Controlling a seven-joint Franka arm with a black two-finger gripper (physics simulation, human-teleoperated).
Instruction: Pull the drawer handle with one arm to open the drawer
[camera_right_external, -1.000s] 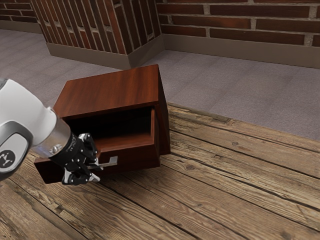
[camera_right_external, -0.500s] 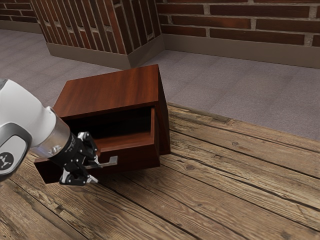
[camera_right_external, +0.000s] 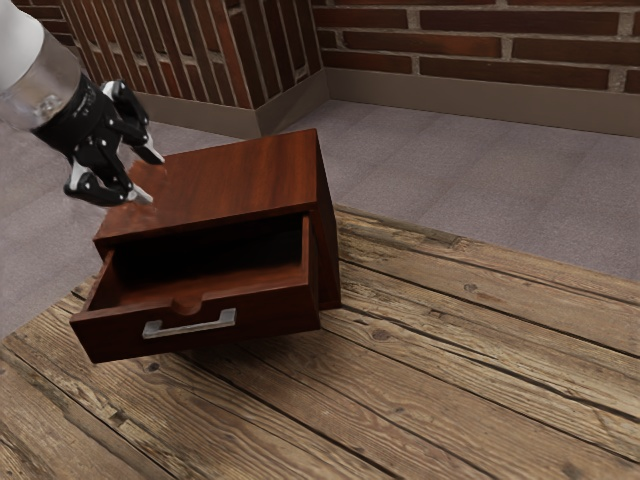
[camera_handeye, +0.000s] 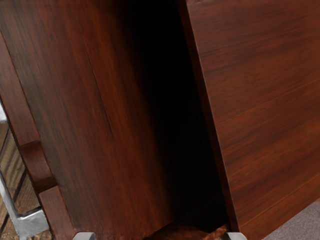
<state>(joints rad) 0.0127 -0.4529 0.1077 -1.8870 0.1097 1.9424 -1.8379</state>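
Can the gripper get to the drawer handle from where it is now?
Probably yes. The gripper hangs open above the cabinet, and the handle sits on the front of the pulled-out drawer, with only table before it. It would have to come down around the drawer.

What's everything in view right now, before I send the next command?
cabinet: one, reddish-brown wood, on the table toward the exterior view's left
drawer: one, same wood, pulled out of the cabinet
handle: one, silver, on the drawer's front
table: one, weathered planks, under the cabinet
floor: grey, beyond the table
brick wall: red-brown, at the back
arm: one, white, exterior view's upper left
gripper: one, black, open, above the cabinet's top
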